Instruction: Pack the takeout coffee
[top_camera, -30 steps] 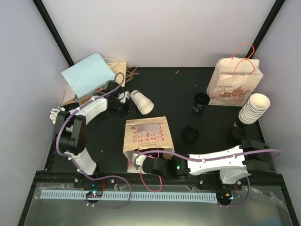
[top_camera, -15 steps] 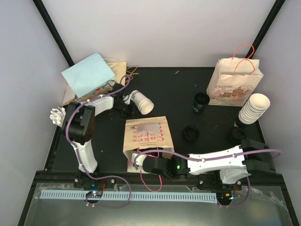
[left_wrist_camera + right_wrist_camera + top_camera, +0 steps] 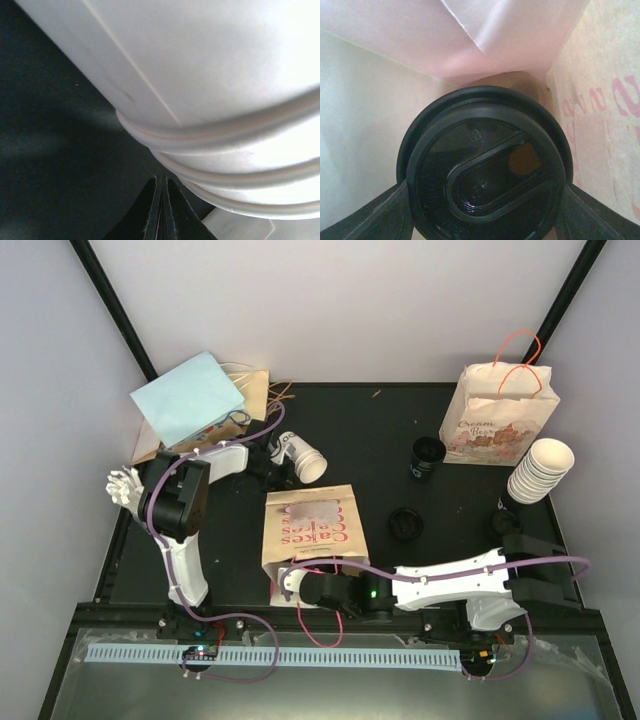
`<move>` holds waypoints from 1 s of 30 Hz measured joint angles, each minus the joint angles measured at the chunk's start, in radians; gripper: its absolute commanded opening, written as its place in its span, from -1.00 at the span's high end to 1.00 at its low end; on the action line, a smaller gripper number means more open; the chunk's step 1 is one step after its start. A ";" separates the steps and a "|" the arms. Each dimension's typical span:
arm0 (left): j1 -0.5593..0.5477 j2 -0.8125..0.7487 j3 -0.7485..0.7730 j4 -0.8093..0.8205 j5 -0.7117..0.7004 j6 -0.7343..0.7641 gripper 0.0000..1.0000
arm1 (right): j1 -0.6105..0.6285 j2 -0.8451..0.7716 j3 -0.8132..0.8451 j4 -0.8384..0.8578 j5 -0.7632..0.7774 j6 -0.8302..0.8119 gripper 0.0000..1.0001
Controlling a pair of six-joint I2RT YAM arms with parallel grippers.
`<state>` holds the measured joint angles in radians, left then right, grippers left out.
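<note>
Left gripper [image 3: 272, 462]: fingers [image 3: 151, 215] pressed together, with nothing visible between them. The nested paper cups [image 3: 303, 458] lie on their side directly ahead of the fingertips; contact cannot be confirmed. These cups have no lids and are outside the bag. Paper bag [image 3: 313, 525]: lying flat, its mouth facing the right gripper [image 3: 300, 585], which reaches into it. The right fingers [image 3: 395, 212] are spread wide and clamp the lidded cup [image 3: 482, 167] from both sides; bag wall surrounds cup and fingers. Assessment: insertion of the coffee is largely done. Release, withdrawal and probably righting the bag are left. Beyond the right fingers, outside the bag, are a loose lid [image 3: 405, 524], a dark cup [image 3: 428, 458], an upright bag [image 3: 500, 415] and a cup stack [image 3: 540, 470].
</note>
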<state>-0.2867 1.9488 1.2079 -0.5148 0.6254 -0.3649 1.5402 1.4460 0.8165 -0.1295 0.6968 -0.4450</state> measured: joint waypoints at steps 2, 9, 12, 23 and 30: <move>-0.003 0.000 0.000 0.000 0.008 0.005 0.93 | -0.003 0.008 0.000 0.003 0.000 -0.005 -0.02; -0.016 0.000 0.000 -0.001 0.034 0.016 0.94 | -0.008 0.014 0.000 0.012 0.000 -0.022 -0.02; -0.023 0.000 0.000 -0.001 0.043 0.019 0.94 | -0.010 0.018 0.001 0.016 0.000 -0.026 -0.02; -0.047 0.000 -0.001 -0.019 0.061 0.049 0.94 | -0.016 0.045 0.002 0.034 0.000 -0.048 -0.02; -0.061 0.000 -0.001 -0.032 0.068 0.062 0.96 | -0.031 0.061 0.009 0.045 0.000 -0.074 -0.01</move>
<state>-0.3477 1.9484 1.2068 -0.5465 0.6937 -0.3027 1.5093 1.5074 0.8253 -0.0841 0.6971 -0.5190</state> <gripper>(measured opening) 0.026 0.709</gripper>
